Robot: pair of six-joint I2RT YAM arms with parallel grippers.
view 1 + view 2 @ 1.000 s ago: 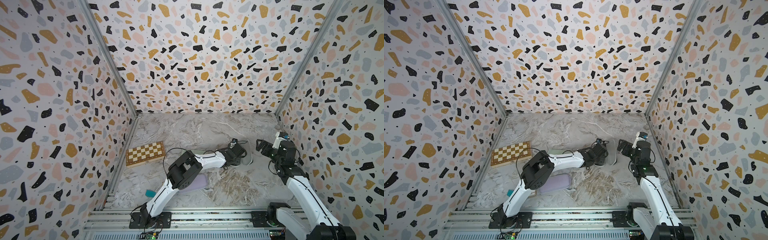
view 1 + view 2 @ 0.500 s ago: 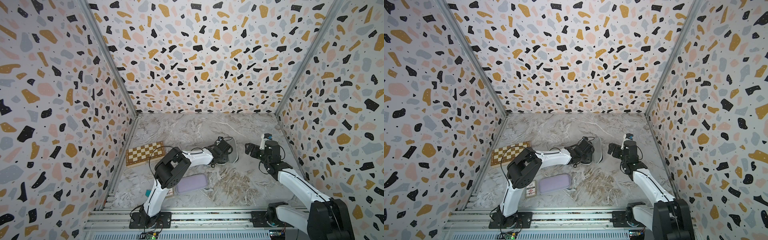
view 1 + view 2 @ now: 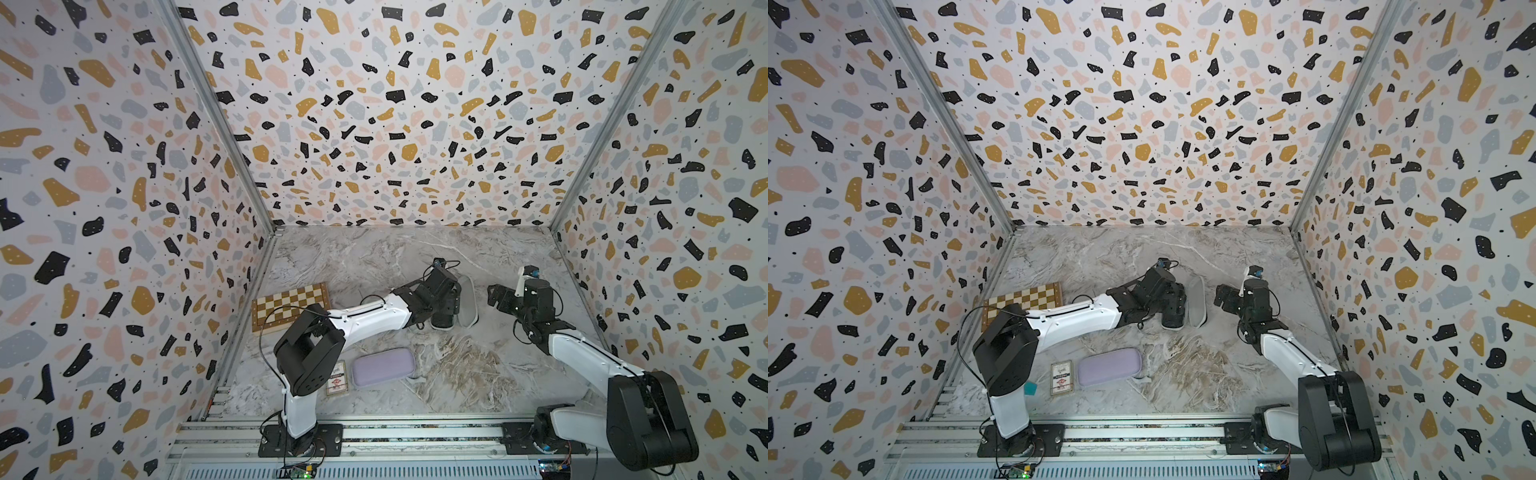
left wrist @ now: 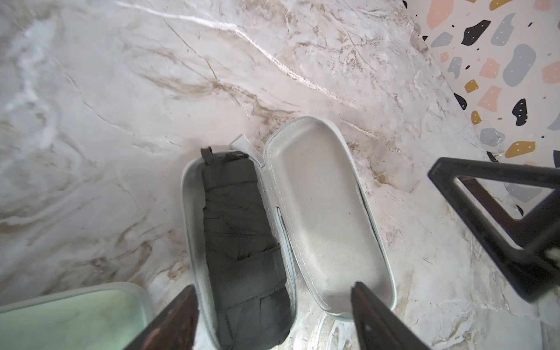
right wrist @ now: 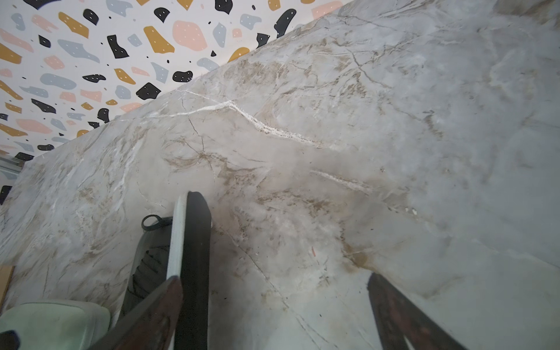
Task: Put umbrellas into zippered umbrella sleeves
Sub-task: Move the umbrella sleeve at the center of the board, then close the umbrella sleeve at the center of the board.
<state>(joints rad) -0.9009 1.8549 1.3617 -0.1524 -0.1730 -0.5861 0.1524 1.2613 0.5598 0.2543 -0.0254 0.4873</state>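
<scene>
A black umbrella (image 4: 239,239) lies inside one half of an open black zippered sleeve (image 4: 327,212) with grey lining. In both top views its lid (image 3: 467,301) (image 3: 1197,301) stands up on edge. My left gripper (image 4: 272,300) (image 3: 451,301) hovers open over the umbrella's near end, its fingers astride the sleeve's half. My right gripper (image 5: 274,286) (image 3: 496,297) is open just right of the lid (image 5: 194,242), with one fingertip (image 5: 169,294) close to the lid's rim. A closed lilac sleeve (image 3: 382,368) lies near the front. A mint green sleeve (image 4: 69,315) sits beside the black one.
A checkered chessboard box (image 3: 291,305) lies at the left wall. A small card pack (image 3: 336,378) sits left of the lilac sleeve, and a small teal item (image 3: 1030,388) lies by the left arm's base. Patterned walls enclose the marble table (image 3: 374,257) on three sides.
My left gripper has opened over the black umbrella. Left arm and black sleeve shifted left, uncovering the lilac sleeve. My right gripper moved left toward the lid.
</scene>
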